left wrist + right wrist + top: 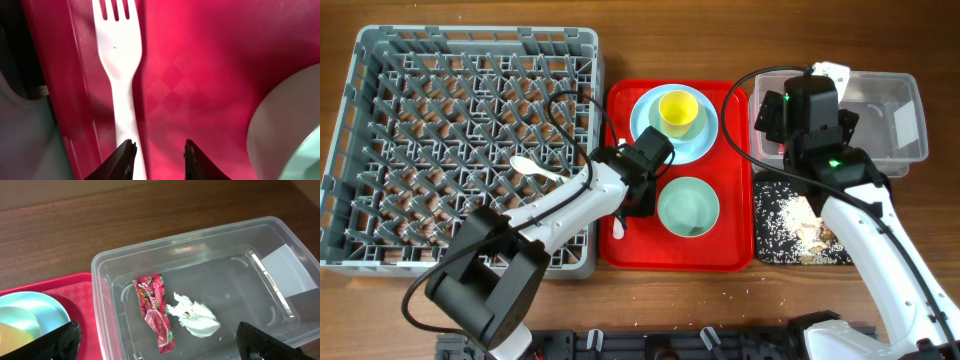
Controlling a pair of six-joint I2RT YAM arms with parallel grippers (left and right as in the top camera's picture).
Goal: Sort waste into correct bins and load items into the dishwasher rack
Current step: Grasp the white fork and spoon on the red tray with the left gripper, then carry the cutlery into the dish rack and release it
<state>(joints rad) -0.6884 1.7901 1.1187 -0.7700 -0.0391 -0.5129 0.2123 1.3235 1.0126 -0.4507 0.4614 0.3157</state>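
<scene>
Left jaws spread over white fork (120,55) on red tray (200,75). Right jaws spread above clear tub (104,305) holding wrapper (155,310), tissue (195,317).

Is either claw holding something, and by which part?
Nothing. The left gripper stands open around the fork handle; the right gripper hangs open over the tub.

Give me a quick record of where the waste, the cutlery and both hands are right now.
Left hand: open, over the fork on the red tray
Right hand: open, above the clear tub
Tub contents: wrapper, tissue
Black tray: crumbs
Spoon: in the rack
</scene>
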